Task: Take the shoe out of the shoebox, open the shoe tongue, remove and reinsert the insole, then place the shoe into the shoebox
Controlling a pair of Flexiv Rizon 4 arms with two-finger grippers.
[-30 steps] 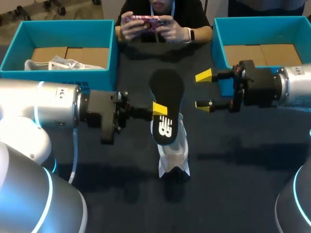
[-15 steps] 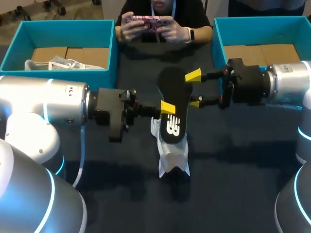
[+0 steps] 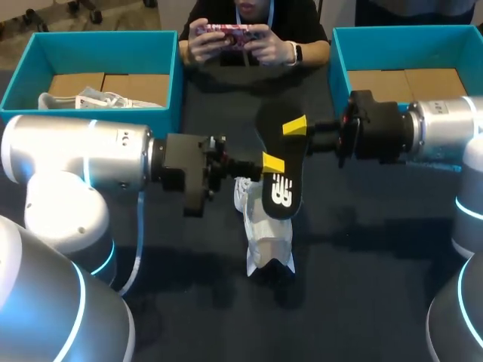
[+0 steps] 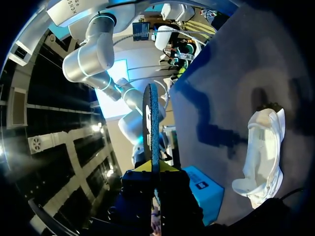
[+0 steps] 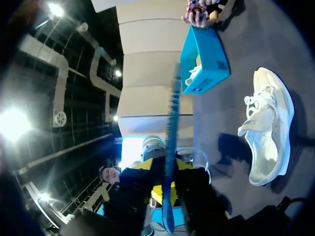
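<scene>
A black insole [image 3: 283,192] hangs in the air above the table's middle, held by my left gripper. My left gripper [image 3: 270,162] is shut on its near-left edge; in the left wrist view the insole [image 4: 151,123] stands edge-on between that gripper's [image 4: 156,169] fingers. My right gripper [image 3: 296,128] is closing on the insole's far end, and the insole [image 5: 172,113] runs edge-on between its [image 5: 169,169] fingers. The white shoe [image 3: 268,237] lies on the dark table under the insole; it also shows as the shoe [image 4: 261,147] and the shoe [image 5: 270,123] in the wrist views.
A teal shoebox [image 3: 170,90] at the back left holds another white shoe [image 3: 98,99]. A second teal shoebox [image 3: 339,60] stands at the back right, behind my right arm. Dark tabletop [image 3: 362,286] stretches in front of the shoe.
My right gripper moved left to the insole's far end and began to close on it. My left arm carried the insole slightly to the right, still gripping it.
</scene>
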